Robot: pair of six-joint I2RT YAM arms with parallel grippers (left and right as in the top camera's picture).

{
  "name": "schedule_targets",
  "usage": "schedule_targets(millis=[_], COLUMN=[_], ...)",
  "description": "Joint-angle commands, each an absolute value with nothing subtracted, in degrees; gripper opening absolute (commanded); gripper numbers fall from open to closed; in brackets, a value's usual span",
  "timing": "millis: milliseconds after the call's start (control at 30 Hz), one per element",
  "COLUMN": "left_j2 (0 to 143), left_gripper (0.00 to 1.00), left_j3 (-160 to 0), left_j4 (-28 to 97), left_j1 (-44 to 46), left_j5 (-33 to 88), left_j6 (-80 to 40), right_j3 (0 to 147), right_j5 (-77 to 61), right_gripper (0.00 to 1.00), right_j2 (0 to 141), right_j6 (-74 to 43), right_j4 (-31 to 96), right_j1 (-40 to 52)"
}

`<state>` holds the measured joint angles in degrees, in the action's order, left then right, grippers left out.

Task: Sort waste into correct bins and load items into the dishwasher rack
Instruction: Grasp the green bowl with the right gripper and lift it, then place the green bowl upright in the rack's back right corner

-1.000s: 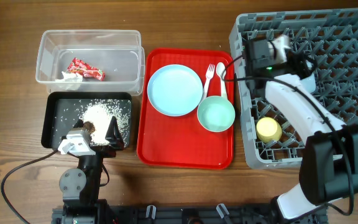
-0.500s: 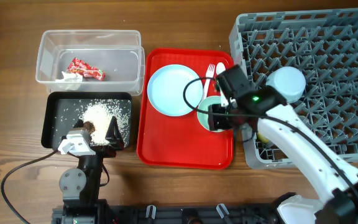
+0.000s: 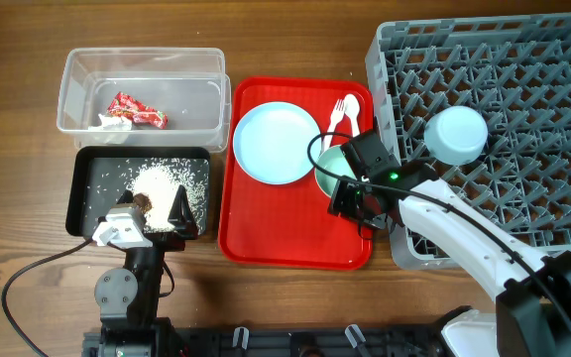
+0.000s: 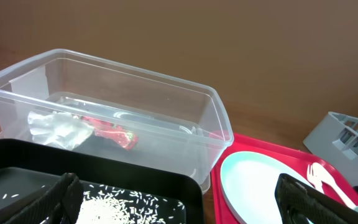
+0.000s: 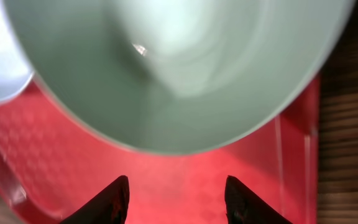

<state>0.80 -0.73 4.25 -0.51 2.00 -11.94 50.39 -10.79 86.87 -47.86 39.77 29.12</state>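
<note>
The red wrapper (image 3: 133, 109) and white napkin (image 3: 111, 123) lie in the clear tub (image 3: 77, 74), which also shows in the left wrist view (image 4: 166, 93). Rice (image 3: 167, 183) and the brown lump (image 3: 141, 201) lie in the black tray (image 3: 79, 203). My left gripper (image 3: 157, 211) hangs open and empty over that tray's near edge (image 4: 176, 193). My right gripper (image 3: 350, 198) is open and empty over the red tray, just short of the mint green bowl (image 3: 327, 165) (image 5: 166, 68). The blue plate (image 3: 278, 144) and the fork and spoon (image 3: 343, 114) lie on the red tray. The small blue bowl (image 3: 456, 134) sits upside down in the rack (image 3: 543, 198). The yellow cup is hidden.
The flat red serving tray (image 3: 285, 243) lies between the black tray and the rack. My right arm crosses the rack's left wall. Bare wooden table lies along the front and far left.
My right arm has swung from the rack down to the red tray, leaving the small blue bowl in the rack. The left arm has not moved.
</note>
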Motion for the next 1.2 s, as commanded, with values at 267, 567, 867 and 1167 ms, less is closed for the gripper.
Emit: schedule_targets(millis=[267,567,867,1167], left_j2=[0.38,0.38,0.38,0.38], left_gripper=[1.0,1.0,1.0,1.0], left_j3=[-0.34,-0.34,-0.34,-0.34], left_j4=[4.27,4.27,4.27,4.27], left_j1=[-0.97,-0.97,-0.97,-0.97], left_j5=[2.09,2.09,2.09,2.09], left_j6=[-12.45,-12.45,-12.45,-12.45], right_j3=[50.22,50.24,57.06,56.99], right_j5=[3.01,6.15,21.12,81.17], right_gripper=[0.5,0.04,0.04,0.04], right_j2=[90.13,87.24,63.22,59.72], right_j6=[-66.22,-61.49,-29.89,-6.42], right_j4=[41.19,44.14,43.09,29.78], right_j1=[29.93,29.93,29.93,16.97])
